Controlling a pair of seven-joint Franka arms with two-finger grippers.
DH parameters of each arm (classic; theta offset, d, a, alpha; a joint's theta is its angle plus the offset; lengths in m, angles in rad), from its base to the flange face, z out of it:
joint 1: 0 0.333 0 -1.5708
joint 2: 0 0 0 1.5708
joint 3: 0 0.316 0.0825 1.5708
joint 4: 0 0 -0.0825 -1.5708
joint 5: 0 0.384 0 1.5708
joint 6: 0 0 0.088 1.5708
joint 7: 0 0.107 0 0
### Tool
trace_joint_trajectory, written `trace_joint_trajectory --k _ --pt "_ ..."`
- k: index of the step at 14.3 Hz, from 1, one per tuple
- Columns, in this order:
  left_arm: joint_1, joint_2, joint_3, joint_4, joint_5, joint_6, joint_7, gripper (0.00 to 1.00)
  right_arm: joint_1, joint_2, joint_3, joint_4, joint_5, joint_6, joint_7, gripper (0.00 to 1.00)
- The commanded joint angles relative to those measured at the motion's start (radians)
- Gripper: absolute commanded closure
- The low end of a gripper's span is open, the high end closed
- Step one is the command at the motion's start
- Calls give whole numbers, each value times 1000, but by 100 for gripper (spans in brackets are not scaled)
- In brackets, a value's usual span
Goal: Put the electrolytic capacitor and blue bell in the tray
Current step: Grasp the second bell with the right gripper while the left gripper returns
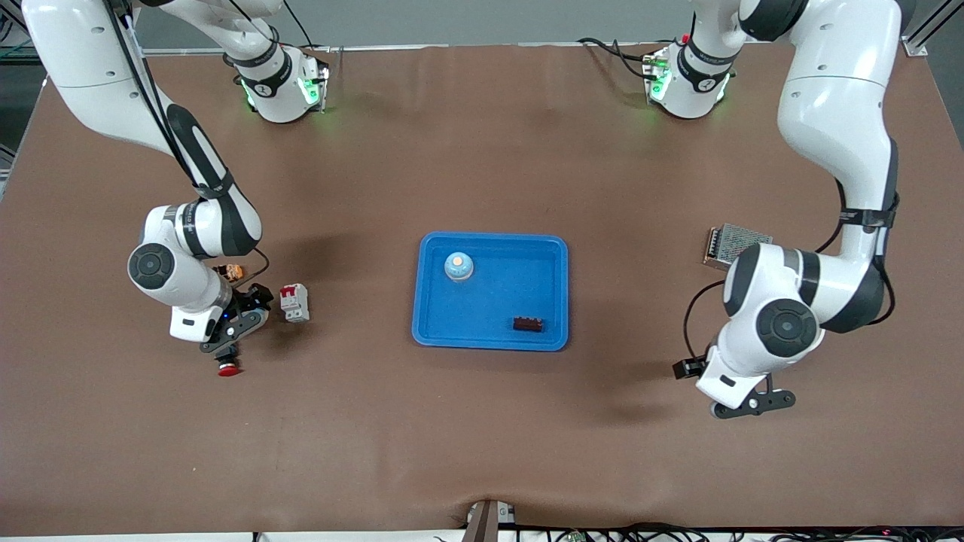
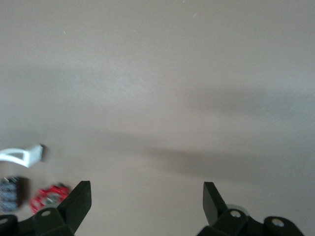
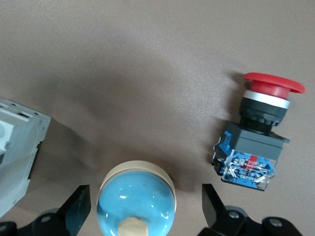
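Got the right tool (image 3: 146, 206) spread wide either side of the blue bell (image 3: 137, 196); left tool (image 2: 147, 201) spread too, over tabletop (image 2: 157, 73).

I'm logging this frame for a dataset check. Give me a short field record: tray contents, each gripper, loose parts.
tray: mid-table, holds two items
in tray: light-blue domed bell; dark brown block; the two lie apart
right gripper: open, fingers either side of a second blue bell standing on the table
beside that bell: red push button; white breaker
left gripper: open, over bare table, moving
toward the left arm's end: mesh-covered box
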Motion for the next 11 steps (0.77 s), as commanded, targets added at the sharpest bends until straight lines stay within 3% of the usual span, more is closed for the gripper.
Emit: trace_joint_trajectory --k 1,8,11 --pt "52 -62 -4 -79 18 -1 120 0 -7 5 7 -6 15 15 3 0" --pt "192 -68 -12 -88 18 18 208 0 -7 23 9 -4 23 35 3 21" --pt "245 -123 -13 -197 16 125 252 0 -7 23 9 -4 23 34 3 28"
